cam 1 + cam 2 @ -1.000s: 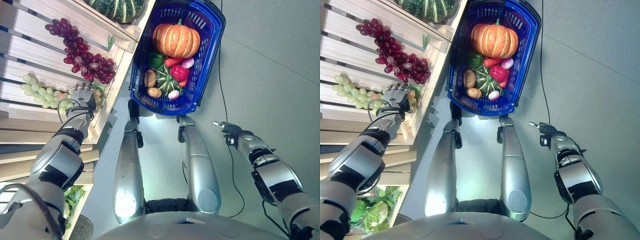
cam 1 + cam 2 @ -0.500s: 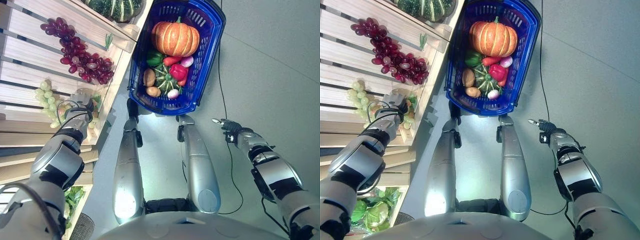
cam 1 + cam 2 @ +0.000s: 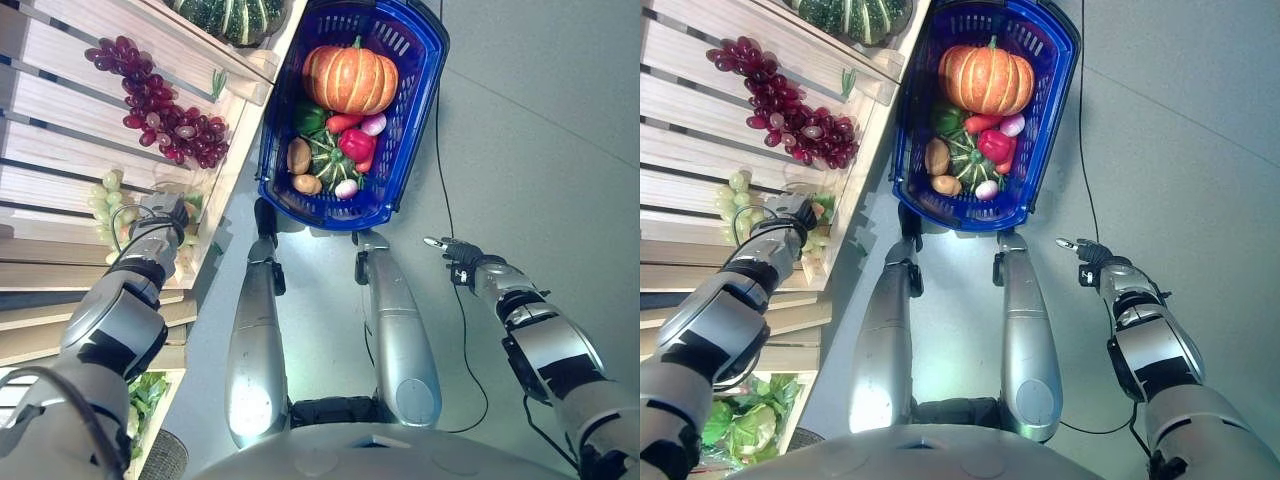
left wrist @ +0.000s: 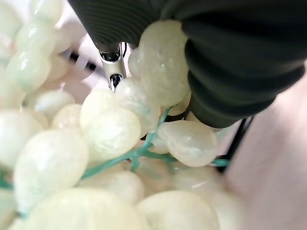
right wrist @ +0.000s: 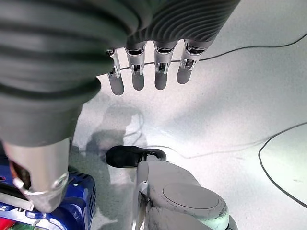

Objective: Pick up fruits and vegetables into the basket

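At left of the frame, the left robot hand (image 3: 160, 212) grips green grapes (image 3: 108, 192) on the wooden shelf (image 3: 60, 140); the right robot hand (image 5: 144, 67) hangs open over the floor, right of the blue basket (image 3: 410, 90).

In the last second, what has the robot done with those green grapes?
The left hand has closed on the green grapes and gathered the bunch, which lay spread along the wooden shelf, toward itself. The purple grapes, the blue basket with its pumpkin, and the open right hand have stayed put.
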Robot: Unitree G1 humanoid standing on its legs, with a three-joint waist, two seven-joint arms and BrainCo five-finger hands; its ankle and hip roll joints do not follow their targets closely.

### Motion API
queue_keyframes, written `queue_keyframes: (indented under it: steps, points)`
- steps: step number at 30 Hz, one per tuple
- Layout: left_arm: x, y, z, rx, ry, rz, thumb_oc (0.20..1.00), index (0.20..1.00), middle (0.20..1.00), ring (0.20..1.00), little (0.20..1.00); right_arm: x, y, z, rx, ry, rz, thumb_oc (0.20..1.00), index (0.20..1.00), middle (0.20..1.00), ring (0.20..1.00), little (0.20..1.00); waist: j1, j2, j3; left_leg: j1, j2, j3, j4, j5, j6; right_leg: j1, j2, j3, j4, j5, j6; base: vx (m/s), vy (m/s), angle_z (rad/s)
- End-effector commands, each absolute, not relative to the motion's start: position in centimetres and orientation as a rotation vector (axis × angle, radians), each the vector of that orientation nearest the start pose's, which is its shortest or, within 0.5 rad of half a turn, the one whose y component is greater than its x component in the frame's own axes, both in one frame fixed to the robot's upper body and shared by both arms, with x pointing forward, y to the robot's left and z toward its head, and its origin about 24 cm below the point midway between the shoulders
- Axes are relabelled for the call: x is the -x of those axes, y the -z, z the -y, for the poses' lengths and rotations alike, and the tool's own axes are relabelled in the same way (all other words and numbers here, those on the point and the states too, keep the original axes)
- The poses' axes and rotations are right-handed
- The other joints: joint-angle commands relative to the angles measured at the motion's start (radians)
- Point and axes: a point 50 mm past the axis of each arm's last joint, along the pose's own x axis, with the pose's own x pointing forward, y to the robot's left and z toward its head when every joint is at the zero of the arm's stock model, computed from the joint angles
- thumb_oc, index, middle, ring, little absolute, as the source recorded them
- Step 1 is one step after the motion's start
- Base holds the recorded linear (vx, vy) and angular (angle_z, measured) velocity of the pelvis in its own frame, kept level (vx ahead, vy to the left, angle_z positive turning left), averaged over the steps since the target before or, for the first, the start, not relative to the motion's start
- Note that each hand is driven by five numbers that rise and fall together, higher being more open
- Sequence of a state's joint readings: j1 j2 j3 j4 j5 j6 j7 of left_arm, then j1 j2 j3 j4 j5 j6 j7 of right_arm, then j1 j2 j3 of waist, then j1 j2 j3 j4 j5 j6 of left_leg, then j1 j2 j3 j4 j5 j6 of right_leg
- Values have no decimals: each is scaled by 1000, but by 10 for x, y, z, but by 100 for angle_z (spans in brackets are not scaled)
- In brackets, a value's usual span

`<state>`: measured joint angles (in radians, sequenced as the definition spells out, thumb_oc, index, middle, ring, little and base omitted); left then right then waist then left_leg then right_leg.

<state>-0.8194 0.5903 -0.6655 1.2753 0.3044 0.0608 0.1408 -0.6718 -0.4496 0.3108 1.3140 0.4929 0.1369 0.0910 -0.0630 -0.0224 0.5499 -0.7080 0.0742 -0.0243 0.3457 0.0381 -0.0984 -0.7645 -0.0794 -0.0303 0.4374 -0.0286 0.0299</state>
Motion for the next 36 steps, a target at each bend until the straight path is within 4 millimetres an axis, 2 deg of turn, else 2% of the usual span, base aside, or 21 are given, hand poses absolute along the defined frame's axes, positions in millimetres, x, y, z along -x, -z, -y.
queue_keyframes:
  steps: [1, 2, 4, 6, 10, 15, 23, 26, 31, 36]
  points:
    - [-336, -28, -294, -622, -113, -482, 200, 200, 200, 200, 200, -278, 47, 291, 106, 219, -844, 1000, 1000, 1000, 1000, 1000, 20, 8, -30, -25, -71, 35, 4, -21, 47, 48, 55, -72, -24, -39, -11, 0, 0, 0]
    - [-338, -35, -294, -390, -122, -389, 200, 200, 200, 200, 200, -274, 49, 292, 103, 226, -844, 1000, 1000, 1000, 1000, 1000, 22, 12, -30, -16, -73, 34, -3, -21, 46, 57, 55, -74, -28, -40, -10, 0, 0, 0]
    - [-339, -39, -293, -242, -107, -333, 200, 200, 200, 200, 200, -271, 52, 293, 99, 232, -844, 1000, 1000, 1000, 1000, 1000, 26, 16, -30, -9, -75, 33, -8, -23, 47, 64, 55, -76, -29, -44, -10, 0, 0, 0]
    - [-339, -47, -292, 27, -107, -200, 200, 200, 200, 200, 200, -269, 53, 295, 91, 244, -840, 1000, 1000, 1000, 1000, 1000, 34, 25, -30, 2, -78, 29, -15, -23, 47, 74, 53, -81, -29, -47, -9, 7, -3, 2]
    - [-342, -63, -288, 285, -73, -28, 200, 200, 200, 200, 200, -270, 51, 298, 74, 252, -817, 1000, 1000, 1000, 1000, 1000, 48, 33, -30, 25, -83, 24, -29, -24, 49, 94, 51, -87, -27, -54, -10, 12, -4, 2]
    - [-344, -83, -283, 480, -20, 166, 200, 200, 200, 200, 200, -280, 43, 291, 46, 224, -732, 1000, 1000, 1000, 1000, 1000, 59, 29, -30, 50, -85, 17, -47, -26, 51, 114, 47, -99, -33, -57, -10, 17, -13, 7]
    - [-346, -116, -275, 636, 88, 424, 200, 200, 200, 200, 200, -310, 17, 263, -37, 134, -483, 1000, 1000, 1000, 1000, 1000, 70, 15, -30, 68, -87, 10, -57, -29, 49, 135, 41, -113, -34, -65, -12, 6, -28, 6]
    - [-347, -134, -266, 642, 153, 518, 200, 200, 200, 200, 200, -328, -11, 234, -50, 40, -302, 1000, 1000, 1000, 1000, 1000, 67, 6, -30, 63, -85, 11, -58, -23, 46, 132, 41, -119, -37, -60, -15, -1, -21, 1]
    - [-344, -150, -245, 611, 250, 592, 200, 200, 200, 200, 200, -333, -49, 190, -7, -72, -58, 1000, 1000, 1000, 1000, 1000, 57, -2, -30, 69, -88, 13, -61, -27, 46, 138, 41, -117, -34, -67, -14, -2, -8, 2]
    - [-339, -162, -226, 604, 343, 668, 200, 200, 200, 200, 200, -327, -81, 168, 66, -147, 151, 1000, 1000, 1000, 1000, 1000, 48, 3, -30, 80, -87, 20, -73, -24, 49, 147, 37, -117, -42, -69, -10, 0, 0, 0]
